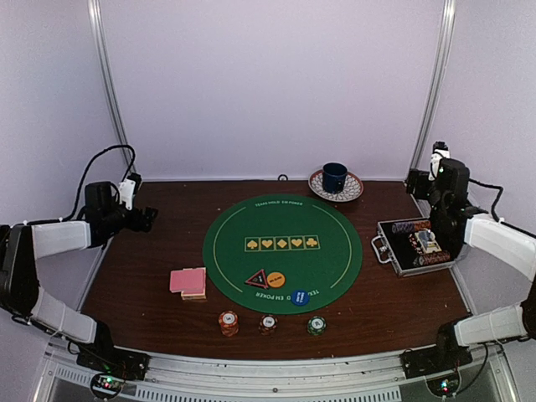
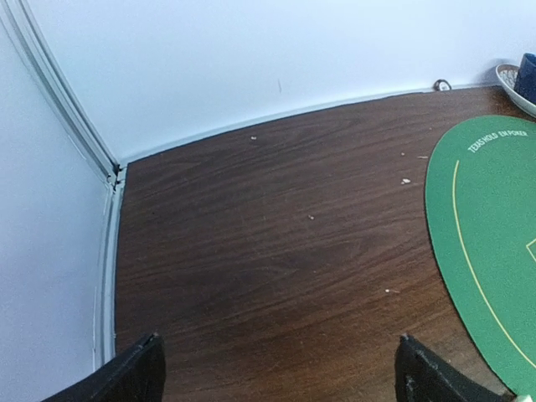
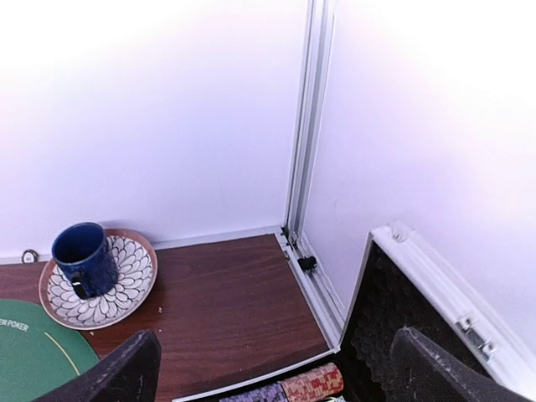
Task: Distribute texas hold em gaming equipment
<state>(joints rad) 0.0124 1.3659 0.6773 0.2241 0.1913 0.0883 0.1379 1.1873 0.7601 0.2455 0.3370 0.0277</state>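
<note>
**Grippers spread wide and empty, dealing not yet begun**

Over bare table (image 2: 251, 251) at the far left, the left gripper (image 2: 280, 381) hangs with its jaws apart and holds nothing. Above the open case (image 1: 394, 261) at the right, the right gripper (image 3: 280, 377) is likewise apart and empty.

By my reading the job is at its start. The cards (image 1: 188, 281) sit in one pink-backed pile just beside the left edge of the green mat (image 1: 251, 222). Three chip stacks line up on the wood near the mat's front edge: orange-red stack (image 1: 228, 322), dark stack (image 1: 268, 324) and green stack (image 1: 316, 324). The triangle marker (image 1: 256, 279) and orange disc (image 1: 275, 280) lie side by side on the mat, with the blue disc (image 1: 299, 296) near them. No seat has its own share, so all the handing out looks left to do.

Only the overhead view shows this gear together. The left wrist view gives just wood, crumbs, a slice of mat and part of the mug and its saucer. The right wrist view shows the mug (image 3: 84, 260) on its saucer (image 3: 126, 289), the case's padded lid, and rolls of chips (image 3: 310, 383) inside, which the arm partly hides from above.
</note>
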